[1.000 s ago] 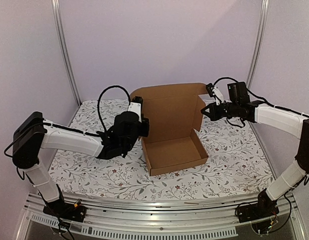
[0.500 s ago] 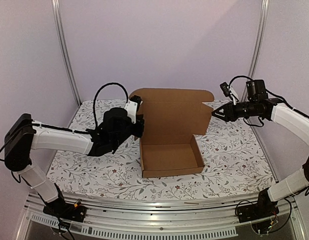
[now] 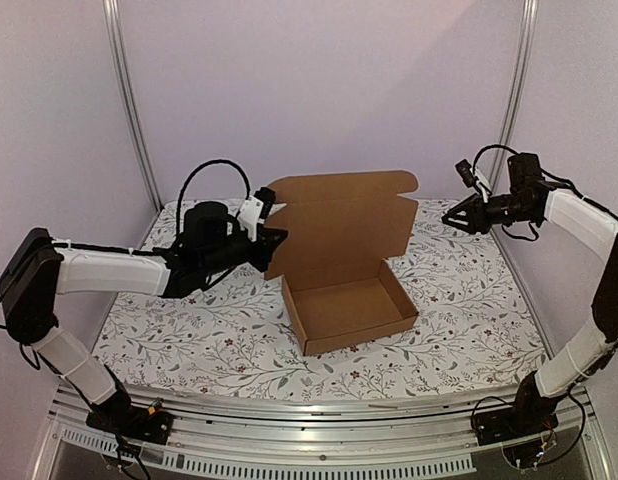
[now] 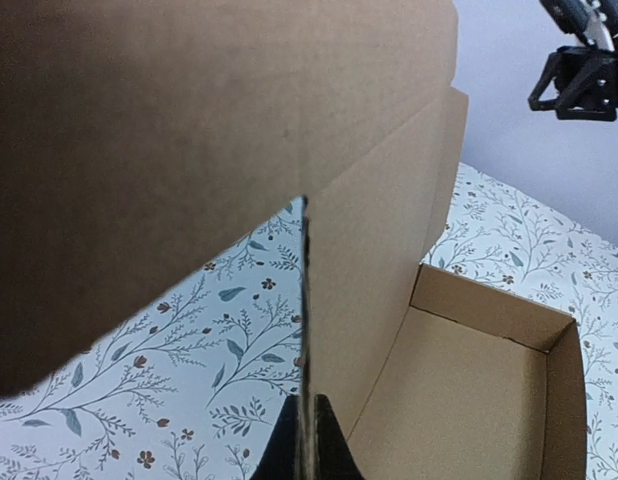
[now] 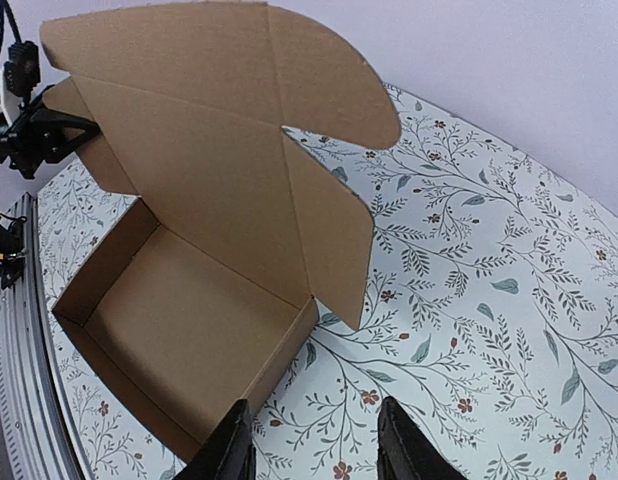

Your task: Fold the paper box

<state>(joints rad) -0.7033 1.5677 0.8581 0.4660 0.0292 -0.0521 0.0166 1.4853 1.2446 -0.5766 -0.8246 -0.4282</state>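
Observation:
The paper box (image 3: 354, 305) is brown cardboard: a shallow open tray on the floral cloth with its lid (image 3: 339, 220) standing upright behind it. My left gripper (image 3: 273, 238) is shut on the lid's left side flap; in the left wrist view the flap's edge (image 4: 307, 300) runs straight down into the closed fingertips of the left gripper (image 4: 311, 440). My right gripper (image 3: 449, 216) hangs open to the right of the lid, apart from it. In the right wrist view the right gripper (image 5: 314, 450) has only cloth between its fingers, and the box (image 5: 189, 320) lies ahead on the left.
A floral tablecloth (image 3: 469, 310) covers the table. Metal frame posts (image 3: 129, 110) stand at the back corners against purple walls. An aluminium rail (image 3: 309, 415) runs along the near edge by the arm bases.
My right gripper has opened, let go of the lid's right flap and drawn back to the right. My left gripper has turned at its flap but hardly moved, and the box sits much as before.

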